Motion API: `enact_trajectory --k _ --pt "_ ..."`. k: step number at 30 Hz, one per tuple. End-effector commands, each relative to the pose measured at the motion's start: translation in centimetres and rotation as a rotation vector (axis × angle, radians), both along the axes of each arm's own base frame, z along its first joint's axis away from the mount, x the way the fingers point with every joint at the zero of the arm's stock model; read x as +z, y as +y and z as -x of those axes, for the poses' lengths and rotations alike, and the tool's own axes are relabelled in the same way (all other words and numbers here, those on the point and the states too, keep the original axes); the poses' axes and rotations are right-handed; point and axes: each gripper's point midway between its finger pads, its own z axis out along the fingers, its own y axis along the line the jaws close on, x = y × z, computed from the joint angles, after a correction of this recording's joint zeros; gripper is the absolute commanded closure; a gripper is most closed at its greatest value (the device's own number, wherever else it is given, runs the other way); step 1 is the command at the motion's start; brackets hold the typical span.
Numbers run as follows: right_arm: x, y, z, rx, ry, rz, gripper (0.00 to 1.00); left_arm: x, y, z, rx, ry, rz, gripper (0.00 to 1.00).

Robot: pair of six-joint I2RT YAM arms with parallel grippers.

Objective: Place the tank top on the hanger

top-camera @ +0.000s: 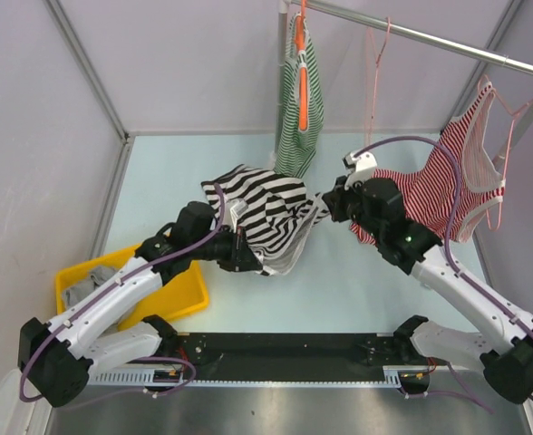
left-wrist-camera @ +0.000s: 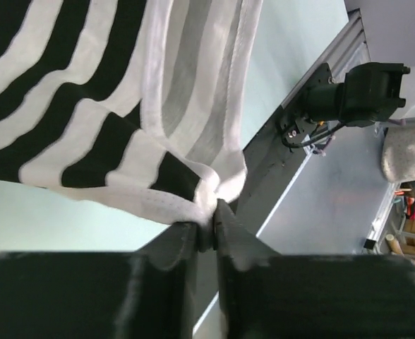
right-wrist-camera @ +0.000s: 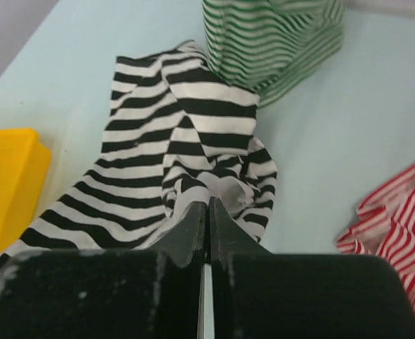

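The black-and-white striped tank top [top-camera: 266, 213] has its near edge held up between my two grippers, while its far part lies on the table. In the left wrist view my left gripper [left-wrist-camera: 207, 219] pinches its pale hem [left-wrist-camera: 158, 205], and the striped cloth [left-wrist-camera: 73, 106] spreads up and to the left. From above, that gripper [top-camera: 246, 251] sits at the top's lower left edge. My right gripper [top-camera: 328, 205] holds the top's right end. Its jaws [right-wrist-camera: 207, 203] are pressed together with pale cloth at their tips, and the rest of the top [right-wrist-camera: 165, 141] lies beyond. The thin pale pink hanger [top-camera: 373, 77] hangs bare on the rail, behind and right of the top.
A metal rail [top-camera: 430, 41] crosses the back. A green-and-white striped top [top-camera: 300, 113] hangs from it on an orange hanger [top-camera: 300, 45]. A red-and-white striped top [top-camera: 452, 177] hangs at the right end. A yellow bin [top-camera: 180, 294] sits at the near left by the left arm.
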Motion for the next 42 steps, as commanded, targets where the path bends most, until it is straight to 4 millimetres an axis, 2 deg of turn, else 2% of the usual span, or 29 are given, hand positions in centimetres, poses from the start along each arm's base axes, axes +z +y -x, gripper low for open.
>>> enact_trajectory --k 1,2,3,4,5,6,7,9,11,12,14,16,21,25,26,29,30,32,33,36,37,38,39,40,41,42 --pt "-2.1 -3.1 1.6 -0.188 0.063 0.002 1.00 -0.3 -0.5 1.6 -0.066 0.013 0.010 0.74" --pt "-2.7 -3.1 2.2 -0.197 0.080 -0.001 1.00 -0.5 -0.8 2.3 -0.097 0.030 0.012 0.68" --pt "-4.4 -3.8 2.8 -0.248 0.126 0.003 1.00 -0.7 -1.0 2.9 -0.123 0.044 0.016 0.48" --pt "-5.1 -4.2 3.2 -0.266 0.144 0.001 0.96 -0.7 -1.1 3.5 -0.150 0.053 0.024 0.36" --pt "-5.4 -4.3 4.0 -0.272 0.154 -0.014 0.87 -0.8 -1.4 4.4 -0.182 0.059 0.025 0.27" --pt "-7.0 -4.9 4.7 -0.301 0.195 -0.008 0.65 -0.6 -1.4 4.8 -0.193 0.056 0.030 0.08" --pt "-7.5 -5.2 5.2 -0.314 0.208 -0.012 0.53 -0.4 -1.3 5.1 -0.199 0.050 0.035 0.02" --pt "-8.1 -6.4 6.4 -0.340 0.228 0.003 0.34 0.4 -0.7 4.9 -0.167 0.013 0.031 0.01" --pt "-7.2 -7.1 7.2 -0.351 0.215 -0.015 0.28 1.1 -0.1 3.8 -0.100 -0.049 0.014 0.01" --pt "-7.1 -7.6 7.6 -0.362 0.210 0.001 0.22 1.1 0.2 3.3 -0.073 -0.063 0.001 0.00" --pt "-5.5 -8.3 8.2 -0.357 0.175 -0.016 0.18 0.2 0.7 2.1 0.005 -0.072 -0.036 0.01" --pt "-4.0 -8.2 8.6 -0.304 0.132 -0.013 0.18 -1.4 1.0 1.4 0.064 -0.049 -0.068 0.01" --pt "-1.2 -6.6 10.6 -0.097 0.066 -0.017 0.17 -2.0 1.5 -1.7 0.204 -0.120 -0.085 0.01" --pt "1.7 -5.4 12.7 0.076 0.004 -0.030 0.17 0.9 2.0 -3.8 0.254 -0.233 -0.061 0.01" --pt "3.1 -4.9 13.5 0.138 -0.023 -0.037 0.17 1.4 2.2 -4.1 0.259 -0.251 -0.060 0.00" --pt "5.0 -4.9 14.0 0.178 -0.056 -0.025 0.17 3.0 3.6 -5.4 0.262 -0.311 -0.069 0.00" --pt "6.8 -5.1 14.0 0.173 -0.089 -0.036 0.16 3.3 4.1 -5.8 0.267 -0.317 -0.066 0.01" --pt "8.1 -5.3 13.2 0.146 -0.107 -0.009 0.16 4.0 5.5 -6.6 0.279 -0.321 -0.046 0.01" --pt "10.4 -5.7 13.1 0.135 -0.156 -0.012 0.16 4.2 6.0 -6.9 0.283 -0.323 -0.040 0.00" --pt "12.2 -5.7 10.9 0.075 -0.187 0.056 0.15 4.5 8.1 -7.8 0.322 -0.338 -0.066 0.01" --pt "14.3 -6.0 10.6 0.054 -0.224 0.046 0.14 4.5 8.9 -8.0 0.342 -0.336 -0.079 0.01" --pt "14.7 -6.0 9.1 -0.004 -0.225 0.077 0.13 4.4 9.2 -8.1 0.348 -0.342 -0.087 0.01" --pt "15.7 -6.2 8.3 -0.046 -0.236 0.077 0.12 4.4 9.3 -8.0 0.350 -0.342 -0.088 0.01" --pt "18.4 -7.5 7.6 -0.120 -0.293 0.079 0.10 4.0 9.3 -7.9 0.351 -0.334 -0.089 0.01" --pt "18.3 -6.7 6.1 -0.143 -0.285 0.117 0.10 4.0 9.2 -7.7 0.347 -0.333 -0.076 0.01" --pt "19.0 -7.1 5.3 -0.175 -0.298 0.134 0.10 3.9 9.1 -7.6 0.342 -0.332 -0.067 0.00"
